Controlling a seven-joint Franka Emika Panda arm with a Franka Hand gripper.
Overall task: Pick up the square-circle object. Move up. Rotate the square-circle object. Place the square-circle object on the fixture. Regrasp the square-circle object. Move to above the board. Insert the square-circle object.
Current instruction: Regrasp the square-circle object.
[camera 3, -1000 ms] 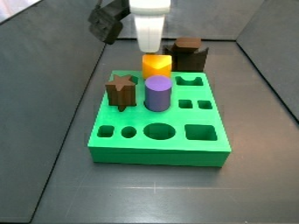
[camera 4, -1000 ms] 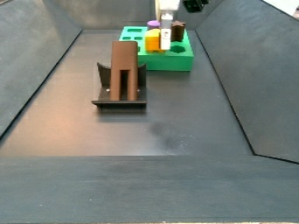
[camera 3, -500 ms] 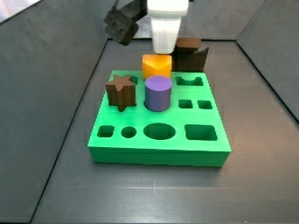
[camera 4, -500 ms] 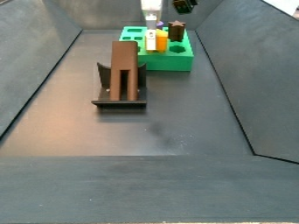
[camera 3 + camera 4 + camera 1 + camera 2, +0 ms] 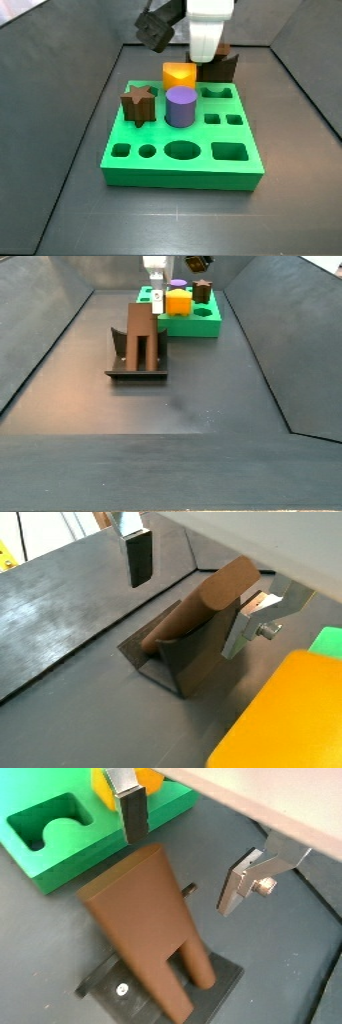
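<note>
Gripper (image 5: pixel 203 50) hangs above the far edge of the board (image 5: pixel 181 172), at about 12 o'clock from the purple cylinder (image 5: pixel 181 107). Its white body covers the gap between the yellow block (image 5: pixel 179 75) and the dark scooped fixture (image 5: pixel 218 64). A second ago it stood straight over the yellow block; since then it has slid toward 3 o'clock in that side view. In a side view from the other end it now sits at the board's 9 o'clock corner (image 5: pixel 155 278), having drifted that way step by step.

Both wrist views show the fingers (image 5: pixel 138 557) spread wide apart, with nothing clamped between them.

The square-circle object (image 5: pixel 142 326) is not held by the gripper: the long brown piece leans tilted in the fixture (image 5: pixel 135 372), which stands on the dark floor at about 7 o'clock from the board. Both wrist views show it propped against the dark bracket (image 5: pixel 140 918).

The star-shaped peg (image 5: pixel 136 103), purple cylinder and yellow block sit on the board exactly as they did before, and the fixture has not moved.
</note>
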